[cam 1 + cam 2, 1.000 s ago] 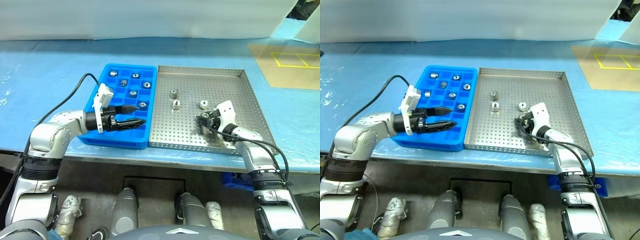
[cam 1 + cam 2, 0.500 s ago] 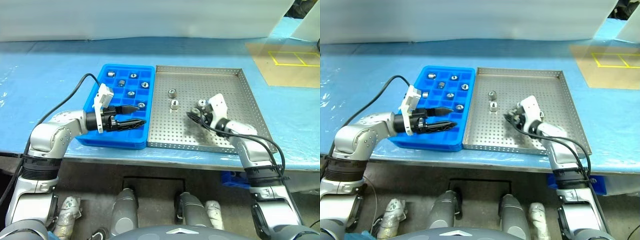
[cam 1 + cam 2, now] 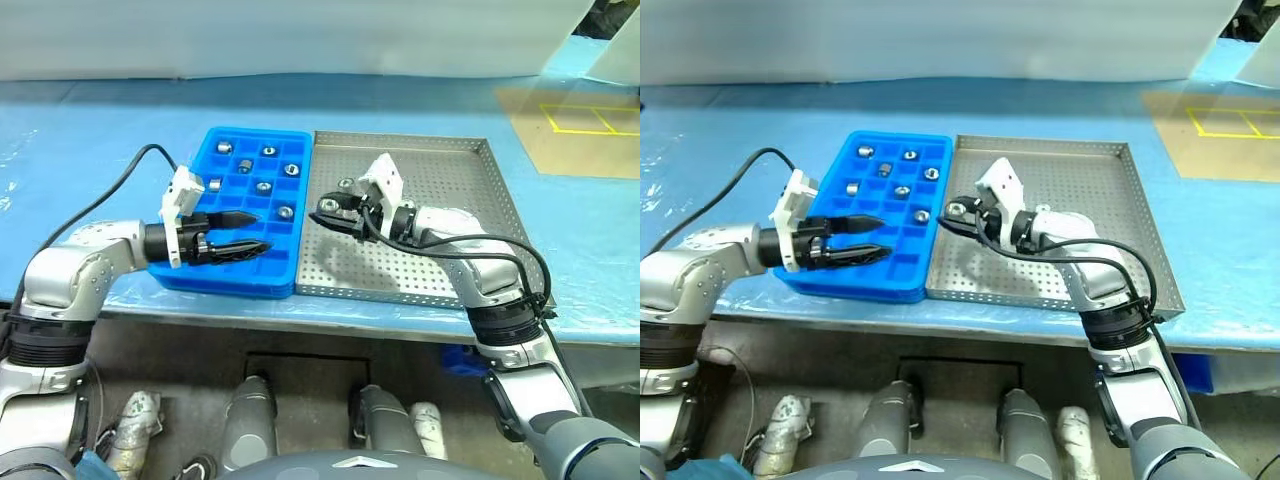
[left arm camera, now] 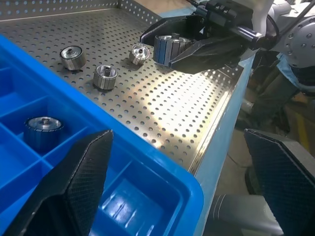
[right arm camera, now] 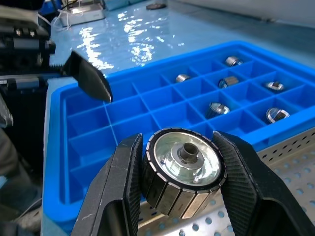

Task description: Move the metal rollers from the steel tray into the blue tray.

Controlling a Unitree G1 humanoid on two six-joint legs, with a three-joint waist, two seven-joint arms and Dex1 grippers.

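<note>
Roller [image 5: 183, 169] held in right gripper [image 3: 330, 207], clamped between both black fingers, flat face w/ dark centre hole toward the wrist cam. Held clear above the steel tray [image 3: 455, 235], near that tray's left edge, close to the blue tray [image 3: 205, 275]. Gripper points toward the blue tray, roughly level.

Three more rollers loose on the steel tray's perforated floor in the left wrist view: one [image 4: 73, 57], a second [image 4: 106, 77] just beside it, a third [image 4: 140, 53] nearer the right gripper. All three apart from each other, none touching. From the head cam, one of these [image 3: 345, 184] shows just behind the right gripper.

Blue tray sits directly left of the steel tray, long edges touching or nearly so; cannot tell which. Seven rollers in its compartments, one per cell: [image 3: 223, 147], [image 3: 269, 151], [image 3: 245, 166], [image 3: 291, 169], [image 3: 264, 187], [image 3: 286, 211]. Near rows of cells hold nothing visible.

Left gripper [image 3: 245, 232] over the blue tray's near-left part, fingers spread wide, nothing between them, pointing right toward the steel tray.

Both trays rest on a table w/ blue covering [image 3: 100, 140].
</note>
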